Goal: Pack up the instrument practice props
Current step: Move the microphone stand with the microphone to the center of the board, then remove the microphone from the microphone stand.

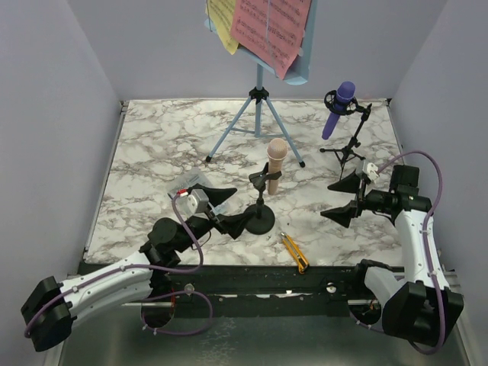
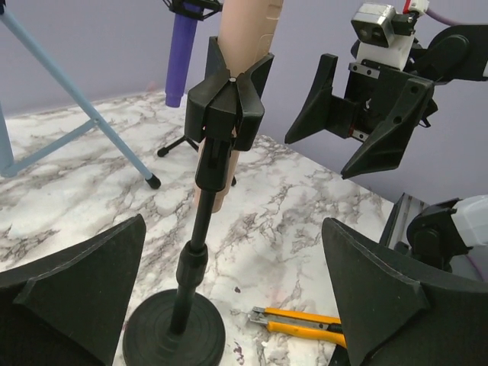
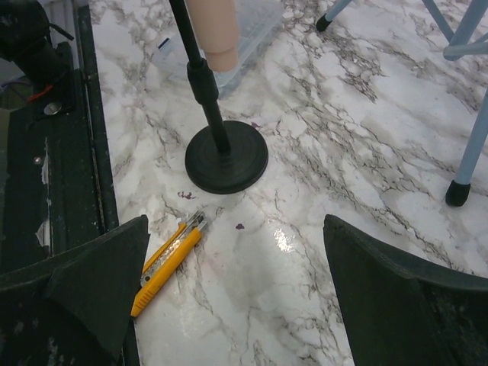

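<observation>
The beige microphone point(image 1: 276, 156) stood clipped in its black stand point(image 1: 263, 223) at centre frame, with the left gripper point(image 1: 231, 207), beside the base, and the right gripper point(image 1: 345, 200) both spread wide and empty. Rigid but top-heavy, the stand looked best taken by its thin stem.

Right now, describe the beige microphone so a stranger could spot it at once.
Start at the white marble-patterned table and find the light-blue tripod music stand at its back. Just in front of those legs, mid-table, a short black stand with a round base holds the beige microphone. Its neighbour, the purple microphone at the far right, sits on a black tripod mount instead.
</observation>
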